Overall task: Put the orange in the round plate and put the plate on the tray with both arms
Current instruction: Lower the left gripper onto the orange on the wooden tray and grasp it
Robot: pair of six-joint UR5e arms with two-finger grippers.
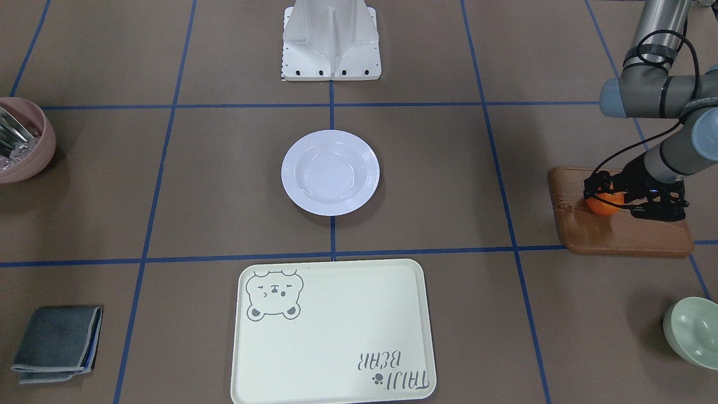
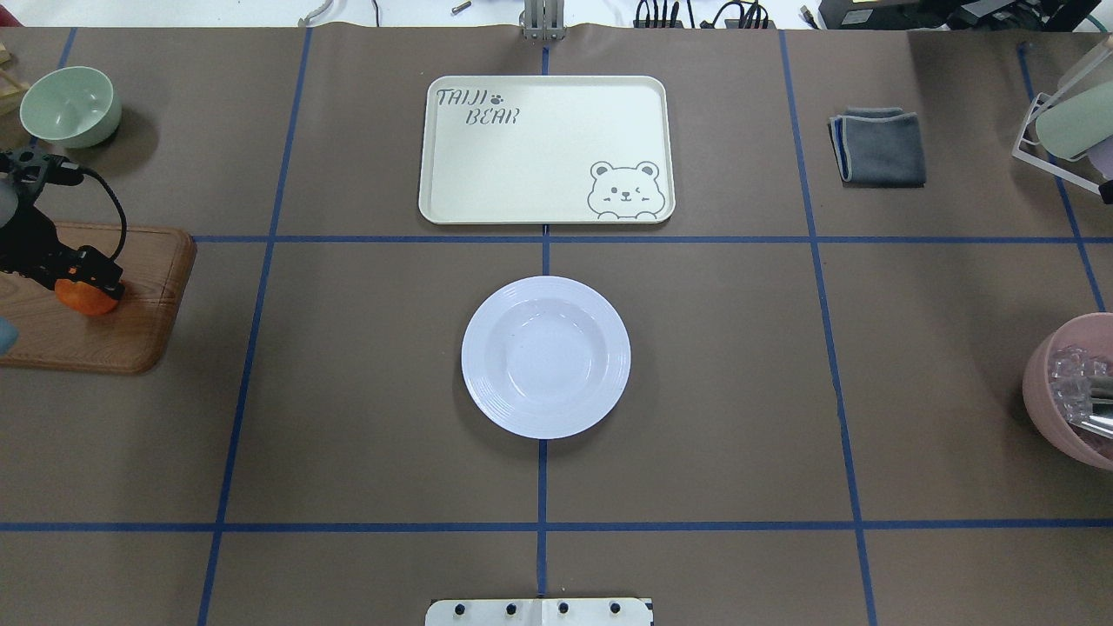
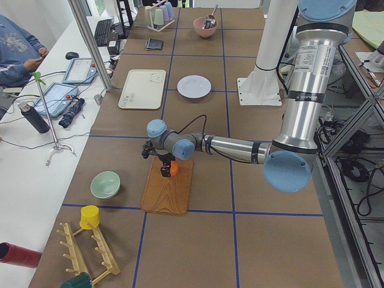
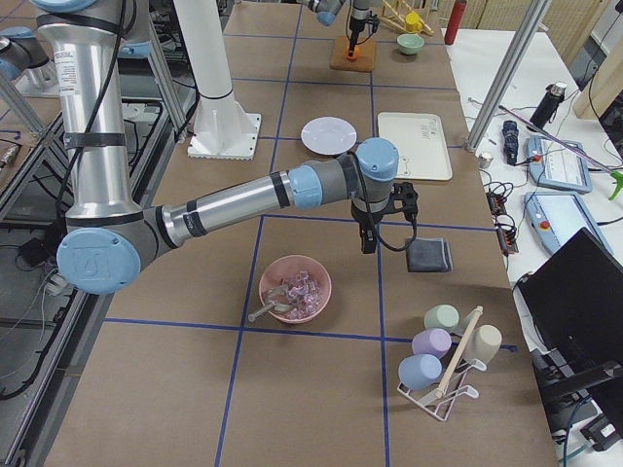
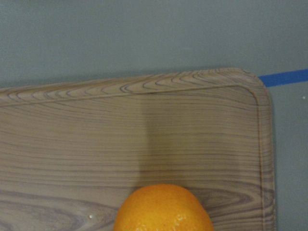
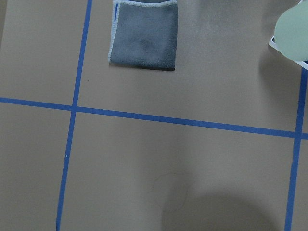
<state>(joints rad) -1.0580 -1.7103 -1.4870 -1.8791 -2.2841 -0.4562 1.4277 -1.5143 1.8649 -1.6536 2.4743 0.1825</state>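
The orange point(image 1: 604, 205) sits on a brown wooden board point(image 1: 622, 235) at the table's left end. My left gripper point(image 1: 606, 196) comes down on it from above, its black fingers still open and not yet gripping the fruit. The overhead view shows the same gripper at the orange point(image 2: 87, 297), and the left wrist view shows the orange point(image 5: 163, 211) close under the camera. The white round plate point(image 2: 546, 296) stands empty mid-table. Beyond it lies the cream tray point(image 2: 546, 148), also empty. My right gripper point(image 4: 368, 233) hangs over bare table near a grey cloth; it is empty, but I cannot tell whether it is open or closed.
A pale green bowl point(image 2: 69, 106) stands beyond the board. A pink bowl point(image 2: 1074, 391) with utensils sits at the right edge, and a folded grey cloth point(image 2: 878, 148) lies to the right of the tray. A cup rack point(image 4: 443, 360) stands at the right end.
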